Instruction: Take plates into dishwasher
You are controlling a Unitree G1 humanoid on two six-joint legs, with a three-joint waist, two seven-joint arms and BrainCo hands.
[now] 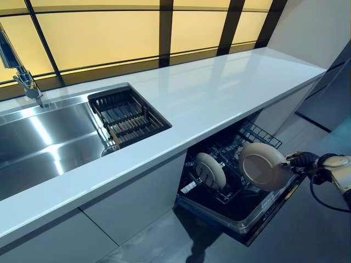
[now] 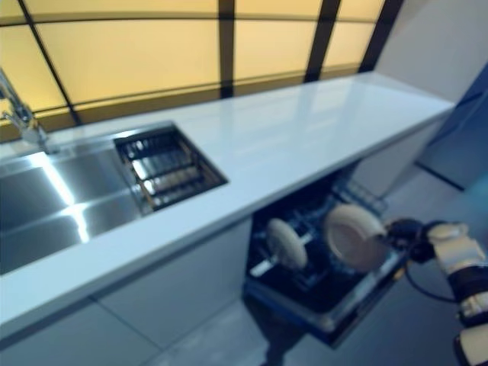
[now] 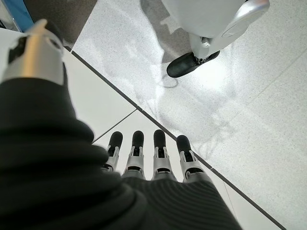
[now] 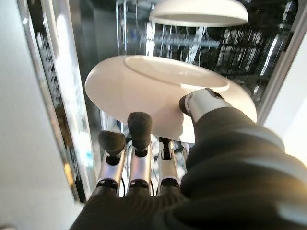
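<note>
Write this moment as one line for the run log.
right hand: pinching round white plate over pulled-out dishwasher rack | second white plate: upright in rack | left hand: open, idle above floor

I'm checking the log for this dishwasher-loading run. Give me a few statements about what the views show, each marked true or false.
1. The right hand holds a plate over the open dishwasher rack. True.
2. No plate stands in the rack yet. False: one plate already stands on edge in it.
3. The left hand holds a second plate. False: its fingers are straight and it holds nothing, with only floor past it.
4. The dish rack in the sink has no plates in it. True.
5. A stack of plates waits on the countertop. False: nothing lies on the stretch in view.
</note>
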